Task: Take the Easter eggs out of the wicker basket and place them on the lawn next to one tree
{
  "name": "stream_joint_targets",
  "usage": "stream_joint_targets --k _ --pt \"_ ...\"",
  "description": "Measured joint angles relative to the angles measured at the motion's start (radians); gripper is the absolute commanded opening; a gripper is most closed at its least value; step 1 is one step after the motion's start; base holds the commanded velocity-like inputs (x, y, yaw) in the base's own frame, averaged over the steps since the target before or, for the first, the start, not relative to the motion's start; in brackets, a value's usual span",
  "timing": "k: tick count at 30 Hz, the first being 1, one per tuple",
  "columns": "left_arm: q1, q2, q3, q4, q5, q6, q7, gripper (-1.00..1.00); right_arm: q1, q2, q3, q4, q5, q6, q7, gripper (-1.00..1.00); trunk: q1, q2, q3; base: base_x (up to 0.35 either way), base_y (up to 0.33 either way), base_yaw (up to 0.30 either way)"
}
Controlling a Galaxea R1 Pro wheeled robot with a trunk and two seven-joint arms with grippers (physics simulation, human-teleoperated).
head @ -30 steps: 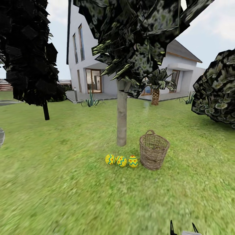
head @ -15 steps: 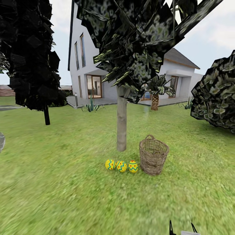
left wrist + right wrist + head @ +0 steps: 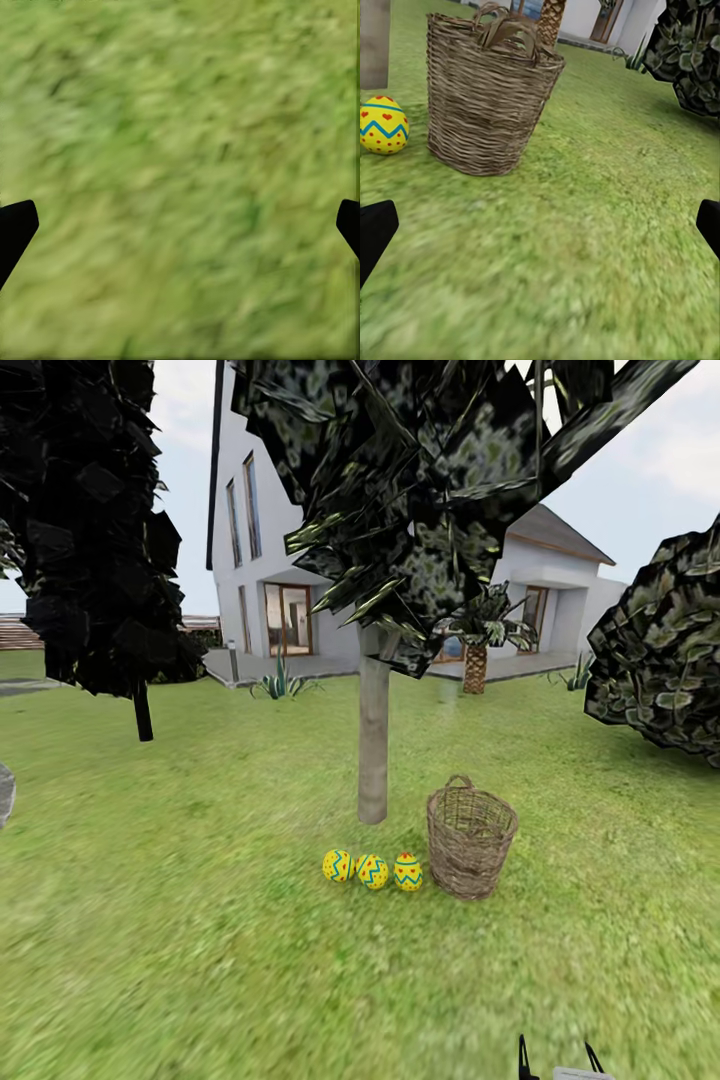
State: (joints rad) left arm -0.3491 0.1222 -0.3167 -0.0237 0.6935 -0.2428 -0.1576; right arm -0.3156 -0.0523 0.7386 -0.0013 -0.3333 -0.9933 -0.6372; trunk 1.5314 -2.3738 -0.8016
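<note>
Nearest, the right hand (image 3: 540,225) hangs low over the lawn (image 3: 200,960), its fingers spread wide and holding nothing; the left hand (image 3: 180,225) points at bare grass, likewise spread and empty. Farther out, the 3 Easter eggs (image 3: 372,870) lie in a row on the grass just in front of the tree (image 3: 373,740), with the wicker basket (image 3: 471,838) upright just beside them. The task is not finished, so the sound move is to pick up the eggs and put them into the basket
</note>
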Motion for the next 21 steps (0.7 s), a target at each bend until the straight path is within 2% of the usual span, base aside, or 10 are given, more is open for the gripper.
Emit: stream_joint_targets --k 11,15,18,21 --pt "0.001 -0.003 0.000 0.000 0.000 -0.003 0.000 1.00 0.000 0.000 -0.003 0.000 -0.001 0.001 0.000 1.00 -0.042 0.077 0.017 0.000 0.000 -0.033" --pt "0.013 -0.019 0.000 0.000 0.000 -0.046 0.002 1.00 0.001 0.001 -0.006 0.003 -0.009 0.001 -0.001 1.00 -0.058 0.105 0.023 0.000 0.000 -0.074" --pt "0.054 -0.030 -0.002 0.000 -0.001 -0.096 0.022 1.00 0.030 0.004 -0.008 0.012 -0.022 -0.003 -0.001 1.00 -0.069 0.126 0.028 0.000 0.000 -0.078" --pt "0.103 -0.052 -0.004 0.000 -0.002 -0.157 0.073 1.00 0.074 0.007 -0.007 0.016 -0.026 -0.006 -0.002 1.00 -0.081 0.147 0.033 0.000 0.000 -0.085"
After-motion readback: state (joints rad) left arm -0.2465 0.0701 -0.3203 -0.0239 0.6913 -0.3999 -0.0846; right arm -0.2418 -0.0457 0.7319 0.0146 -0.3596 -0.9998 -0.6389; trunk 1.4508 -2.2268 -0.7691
